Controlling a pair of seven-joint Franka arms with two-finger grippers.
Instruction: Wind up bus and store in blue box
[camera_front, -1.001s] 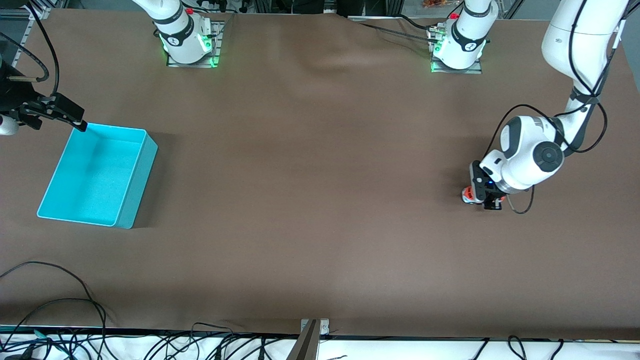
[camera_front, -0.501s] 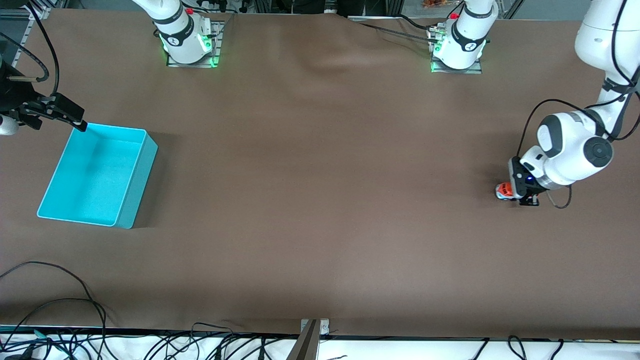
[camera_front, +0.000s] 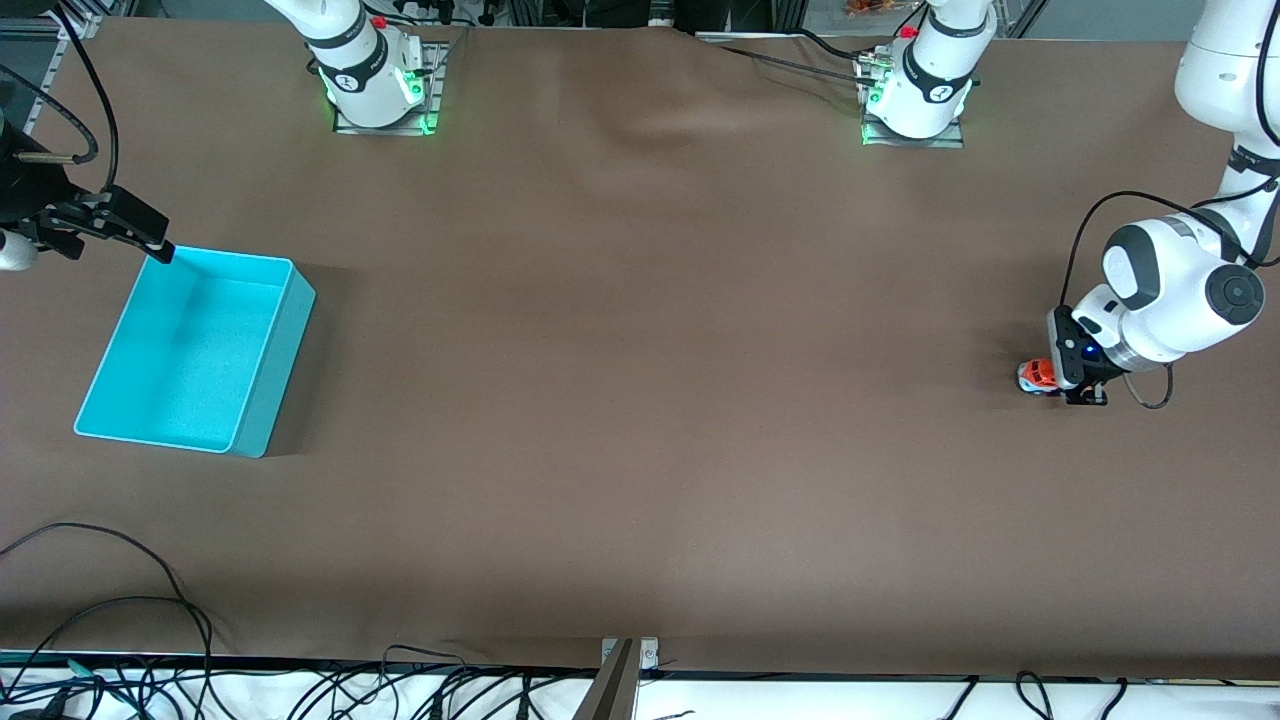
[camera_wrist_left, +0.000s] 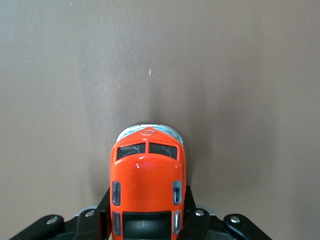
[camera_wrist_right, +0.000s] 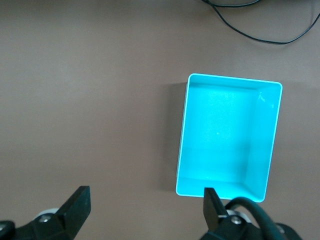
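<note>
The bus (camera_front: 1036, 375), orange-red with a silver front, sits between the fingers of my left gripper (camera_front: 1052, 382) at the table surface near the left arm's end. In the left wrist view the gripper (camera_wrist_left: 147, 212) is shut on the bus (camera_wrist_left: 147, 175) by its sides, with the bus's front pointing away from the wrist. The blue box (camera_front: 275, 370) stands empty at the right arm's end of the table. My right gripper (camera_front: 110, 235) is open and empty, up over the table beside the box's corner. In the right wrist view its gripper (camera_wrist_right: 146, 195) is over bare table beside the box (camera_wrist_right: 181, 145).
The two arm bases (camera_front: 375, 90) (camera_front: 915, 95) stand along the table edge farthest from the front camera. Loose cables (camera_front: 120, 610) lie at the nearest edge toward the right arm's end. The brown table (camera_front: 640, 400) stretches wide between bus and box.
My left gripper has moved with the bus along the table toward the left arm's end. The right arm and the box have not moved.
</note>
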